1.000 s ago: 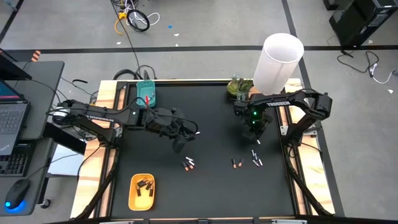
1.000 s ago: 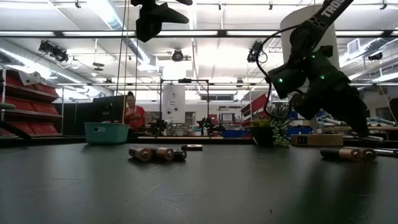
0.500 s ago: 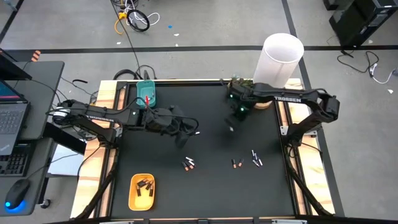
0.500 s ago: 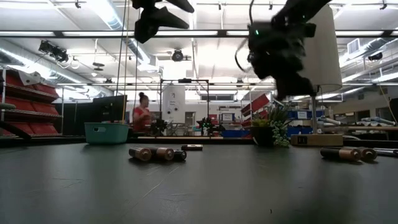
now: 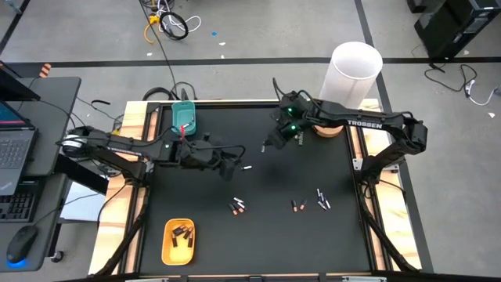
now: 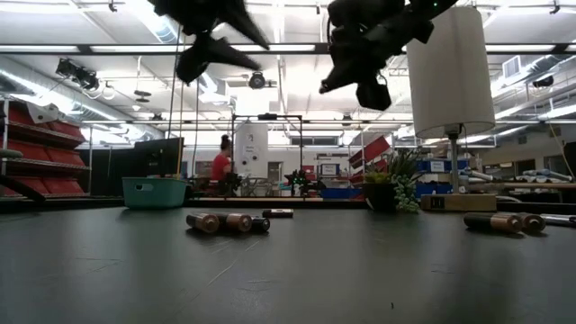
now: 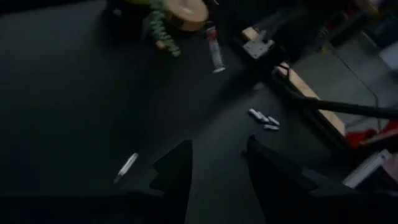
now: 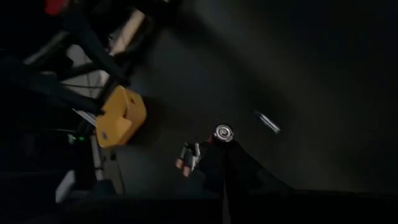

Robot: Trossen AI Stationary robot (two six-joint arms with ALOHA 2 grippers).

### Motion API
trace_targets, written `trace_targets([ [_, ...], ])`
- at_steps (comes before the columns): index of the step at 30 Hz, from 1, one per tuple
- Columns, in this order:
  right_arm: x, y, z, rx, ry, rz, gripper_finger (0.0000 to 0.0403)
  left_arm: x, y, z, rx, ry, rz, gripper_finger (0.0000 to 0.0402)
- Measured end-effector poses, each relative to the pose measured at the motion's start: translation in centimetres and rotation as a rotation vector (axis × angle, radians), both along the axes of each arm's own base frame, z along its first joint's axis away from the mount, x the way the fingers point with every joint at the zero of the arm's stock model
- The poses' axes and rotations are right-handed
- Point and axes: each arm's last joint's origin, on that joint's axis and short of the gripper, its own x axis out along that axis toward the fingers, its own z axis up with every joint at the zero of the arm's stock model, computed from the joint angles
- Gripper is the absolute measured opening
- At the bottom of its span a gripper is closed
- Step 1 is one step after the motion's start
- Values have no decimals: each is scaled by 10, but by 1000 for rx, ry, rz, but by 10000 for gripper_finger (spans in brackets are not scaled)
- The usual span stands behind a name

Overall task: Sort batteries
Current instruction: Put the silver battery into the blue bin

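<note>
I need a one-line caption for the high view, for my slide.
Both arms raised over the black table; loose batteries lie mid-table, the yellow tray holds several, teal tray at rear.

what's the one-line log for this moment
left gripper: open, empty, mid-table | right gripper: shut on battery | loose batteries on mat | yellow tray: some sorted

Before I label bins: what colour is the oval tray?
Yellow; the tray shows best in the high view.

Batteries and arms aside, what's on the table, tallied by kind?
Teal tray: 1
Yellow tray: 1
Lamp: 1
Plant: 1
Total: 4
</note>
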Motion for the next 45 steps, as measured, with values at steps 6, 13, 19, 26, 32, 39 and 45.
trace_targets([
  [6,11,3,8,-4,-118,-2,0,-19,4,-4,-68,-95,73,167],
  [13,24,10,17,-23,-244,10,0,-18,12,-24,-211,-306,88,167],
  [19,27,16,16,-16,-249,21,0,-15,14,-26,-238,-407,89,173],
  [26,29,19,17,-3,-257,26,0,-4,17,-30,-241,-453,87,226],
  [32,29,20,17,13,-263,37,0,6,17,-35,-247,-499,78,234],
  [39,29,22,17,22,-264,50,0,21,16,-35,-212,-497,66,219],
  [45,30,25,17,33,-262,59,0,29,17,-35,-161,-483,79,200],
])
